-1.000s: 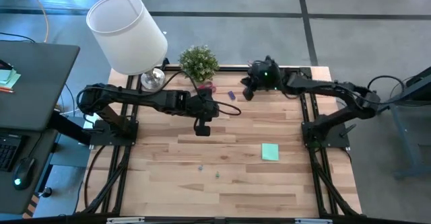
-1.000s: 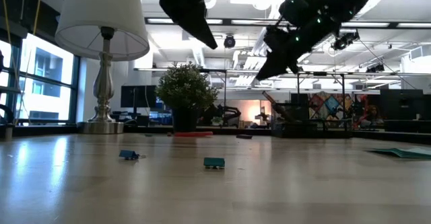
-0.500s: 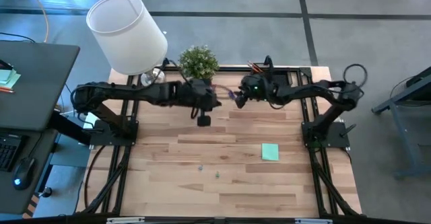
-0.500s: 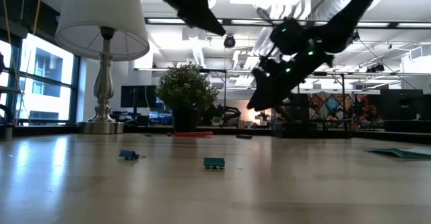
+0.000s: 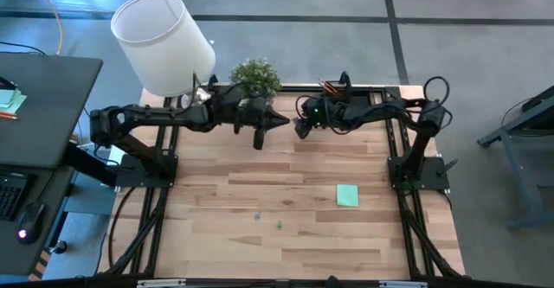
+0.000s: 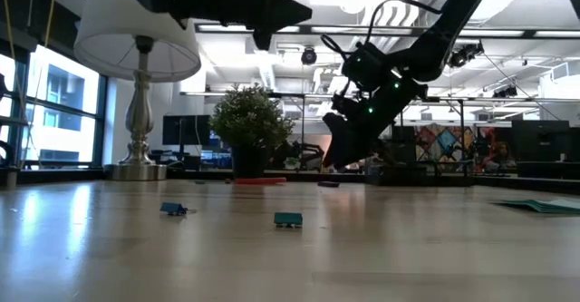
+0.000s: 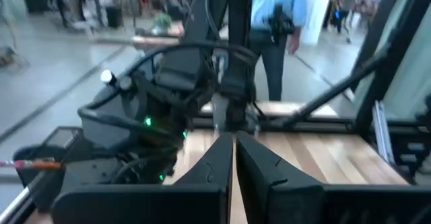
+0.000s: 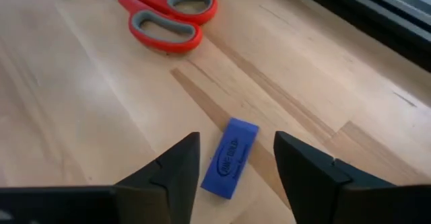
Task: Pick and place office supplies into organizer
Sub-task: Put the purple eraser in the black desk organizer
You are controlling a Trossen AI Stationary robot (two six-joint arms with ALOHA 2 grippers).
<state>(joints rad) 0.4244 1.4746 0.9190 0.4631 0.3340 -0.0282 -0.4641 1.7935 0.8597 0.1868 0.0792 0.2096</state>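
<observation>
The right gripper [image 8: 232, 167] had its fingers apart, with a small blue eraser [image 8: 231, 158] lying on the table between them. Red-handled scissors [image 8: 168, 14] lay farther out. The left gripper [image 7: 233, 158] hung high, fingers nearly together, holding nothing.

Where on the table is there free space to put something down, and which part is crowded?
The wood is bare between the mint-green sticky-note pad and the table's front edge, and left of the two small clips.

The back edge is crowded: potted plant, lamp, red-handled scissors, blue eraser, with the left gripper and right gripper above them.
</observation>
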